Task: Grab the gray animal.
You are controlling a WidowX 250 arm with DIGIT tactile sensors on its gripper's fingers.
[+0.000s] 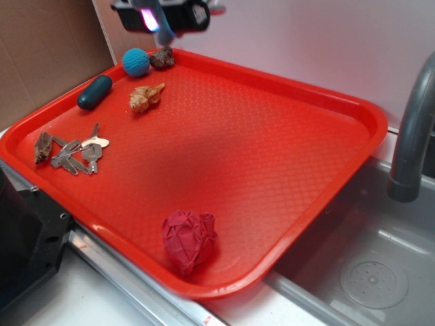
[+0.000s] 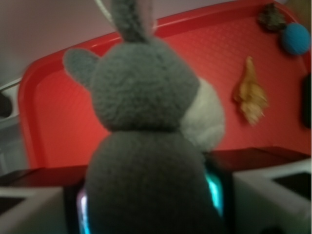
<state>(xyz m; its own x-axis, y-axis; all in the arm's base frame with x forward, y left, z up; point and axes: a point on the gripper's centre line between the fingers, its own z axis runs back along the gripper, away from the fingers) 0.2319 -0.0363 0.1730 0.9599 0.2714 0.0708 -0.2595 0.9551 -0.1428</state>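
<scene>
Gray animal (image 2: pixel 146 146): fills the wrist view, close to the lens, its lower body sunk between the two pale finger blocks; one ear points up out of frame, a rounded limb juts left, a white patch shows at right. In the exterior view I can pick out only part of it; a gray limb hangs below the gripper.

Gripper (image 1: pixel 162 17): high at the far edge of the red tray (image 1: pixel 272 170), above the blue ball (image 1: pixel 136 62). From the wrist view I judge it closed on the plush body, which looks lifted clear of the tray floor.

Handling: soft pile, surely light, squashes under pressure, not fragile. Fuzzy surface should resist slipping.

Hold point: the plump torso looks the best place; ears and thin limbs would flop or pull through.

Risk: a soft body can creep out of a loose squeeze.

Other items: tan seashell (image 1: pixel 146 97), dark capsule (image 1: pixel 94 92), keys (image 1: pixel 78 155), crumpled red wad (image 1: pixel 189 239), all on the tray, well apart from the gripper.
</scene>
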